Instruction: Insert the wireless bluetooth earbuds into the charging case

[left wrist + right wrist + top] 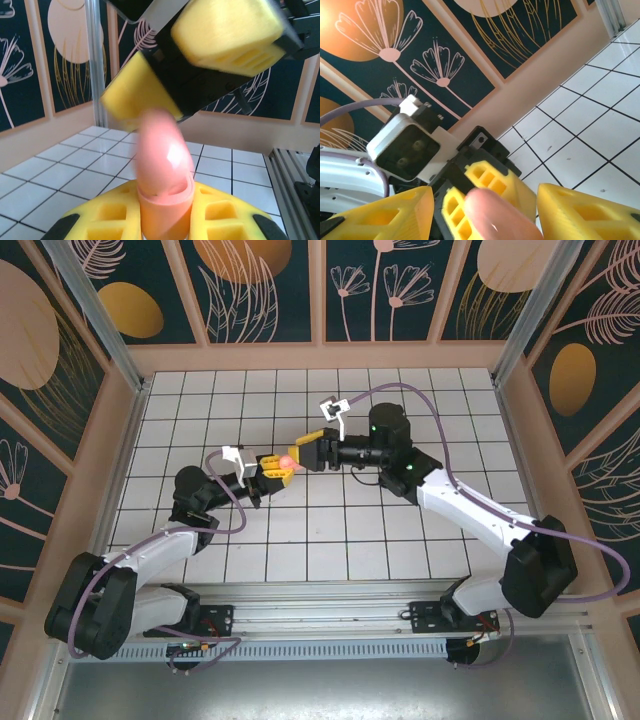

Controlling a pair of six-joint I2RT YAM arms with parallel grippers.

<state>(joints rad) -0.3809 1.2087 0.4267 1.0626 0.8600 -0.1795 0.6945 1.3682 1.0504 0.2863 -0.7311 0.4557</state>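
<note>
Meeting above the middle of the table (400, 540), the two arms bring their yellow-padded ends together.

The left gripper (283, 469) is clamped tight on the pink charging case (288, 458) and holds it clear of the surface. The case's lid (160, 150) stands open. The right gripper (298, 452) has its jaws spread apart at the tip of that lid. Whether a pad touches the lid cannot be told. The earbuds cannot be made out, as the inside of the case is hidden.

**Surface and room.** The table is covered in white square tiles with dark joints. It is fenced by wall panels (260, 290) of dark teal, printed with peach line-drawn flowers and orange ovals. The panels are framed in pale wood, with metal posts (90, 310) at the far corners. A slotted metal rail (330, 615) runs along the near edge. Purple cables (420, 390) loop over both arms.

**Differences between views.**
- The left wrist view looks up the case body (165, 215) between its own fingers (110, 220). The right gripper's pads (230, 35) hang blurred above.
- The right wrist view shows the lid (500, 215) between its own fingers (385, 210). Behind it is the left arm's boxy grey camera housing (402, 147).
</note>
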